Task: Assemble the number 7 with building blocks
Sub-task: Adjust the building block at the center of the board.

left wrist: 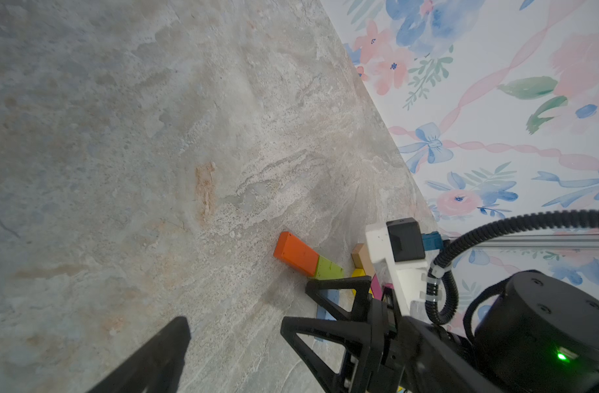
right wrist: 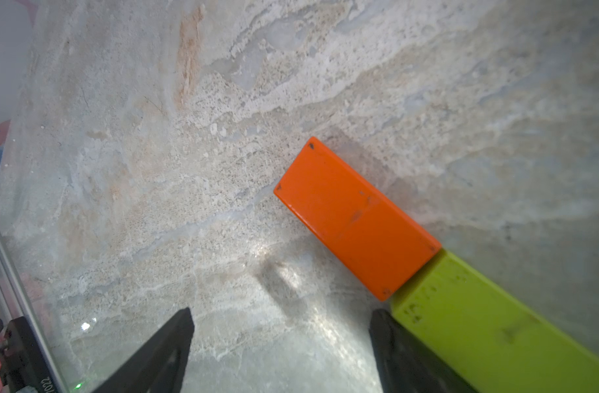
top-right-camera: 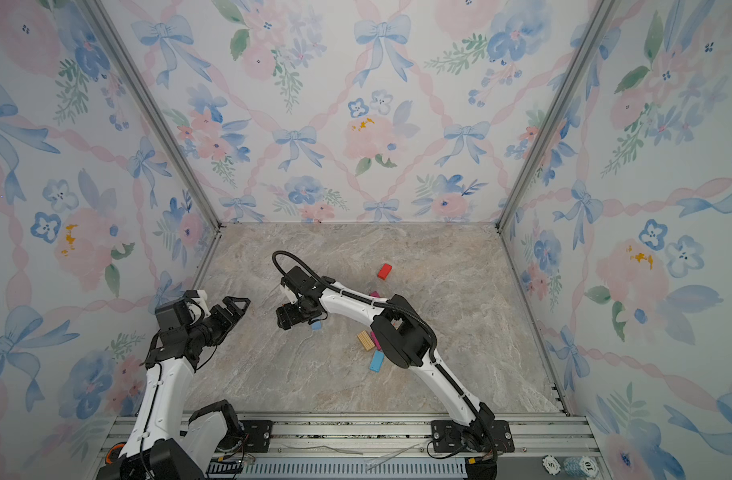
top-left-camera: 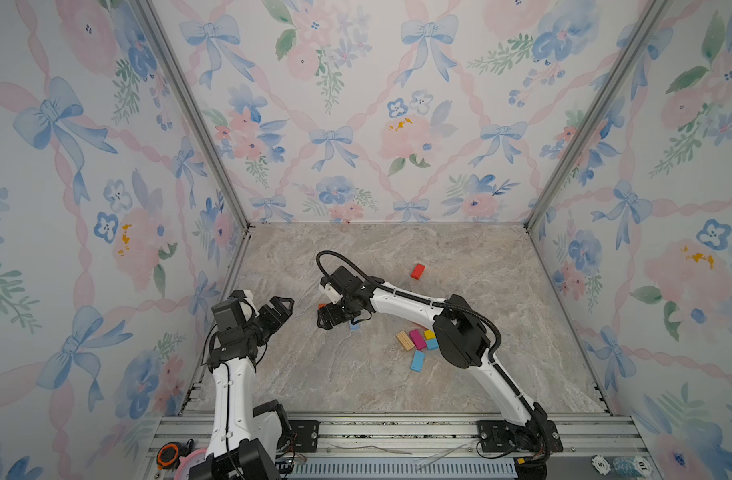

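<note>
**Both claws open; orange and green blocks joined end to end**

Nearest the robot, a tape measure (top-left-camera: 167,455) and some poker chips (top-left-camera: 630,466) lie by the metal rail (top-left-camera: 397,432) that fronts the tabletop (top-left-camera: 356,390). Of the building blocks on the marble-patterned surface, the closest is a blue block (top-left-camera: 417,360), lying flat on its own.

Just behind it is a tight cluster, partly hidden by the right arm's elbow. It holds a plain wood block (top-left-camera: 403,340), a magenta block (top-left-camera: 417,338), a yellow block (top-left-camera: 429,334) and a second blue block (top-left-camera: 432,343).

Further in, the right gripper (right wrist: 282,311) hangs low over the table with its jaws apart and nothing between them. A third blue block (top-left-camera: 354,326) peeks out beneath it.

In the right wrist view, the orange block (right wrist: 355,217) and the green block (right wrist: 488,326) lie flat, short ends touching in one straight line. One finger (right wrist: 403,347) is just beside the green block's long side; whether it touches cannot be told.

The left gripper (top-left-camera: 287,309) is near the table's left edge, spread wide and empty, well apart from the blocks.

Farthest back, a red block (top-left-camera: 417,271) lies alone toward the rear wall.
</note>
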`<state>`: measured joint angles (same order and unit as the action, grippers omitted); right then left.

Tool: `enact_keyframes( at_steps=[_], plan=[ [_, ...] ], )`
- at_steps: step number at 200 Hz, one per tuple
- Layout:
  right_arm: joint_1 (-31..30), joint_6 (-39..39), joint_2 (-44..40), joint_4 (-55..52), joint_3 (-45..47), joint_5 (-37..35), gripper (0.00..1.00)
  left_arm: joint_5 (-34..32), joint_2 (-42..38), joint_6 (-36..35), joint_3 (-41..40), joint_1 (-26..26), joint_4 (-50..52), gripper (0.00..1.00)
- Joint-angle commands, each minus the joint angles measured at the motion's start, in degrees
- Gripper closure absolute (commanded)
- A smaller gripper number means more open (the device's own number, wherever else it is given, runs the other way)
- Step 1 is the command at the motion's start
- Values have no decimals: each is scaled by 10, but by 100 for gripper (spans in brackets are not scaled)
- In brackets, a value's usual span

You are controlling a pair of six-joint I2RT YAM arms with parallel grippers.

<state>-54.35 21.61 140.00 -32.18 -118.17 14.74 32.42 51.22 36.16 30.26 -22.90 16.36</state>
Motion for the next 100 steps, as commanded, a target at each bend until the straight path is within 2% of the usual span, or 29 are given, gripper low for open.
enact_keyframes(
  at_steps=[1,43,77,100],
  plan=[
    [1,9,20,-34,1,1,17,9,1,-8,-8,4,-12,2],
    [-21,6,-83,14,51,11,17,21,6,-9,-9,4,-18,2],
    [-22,18,-234,106,191,17,16,46,29,-8,-15,7,-34,2],
    [12,48,-315,116,290,31,15,65,68,-12,-13,25,-45,2]
  ],
)
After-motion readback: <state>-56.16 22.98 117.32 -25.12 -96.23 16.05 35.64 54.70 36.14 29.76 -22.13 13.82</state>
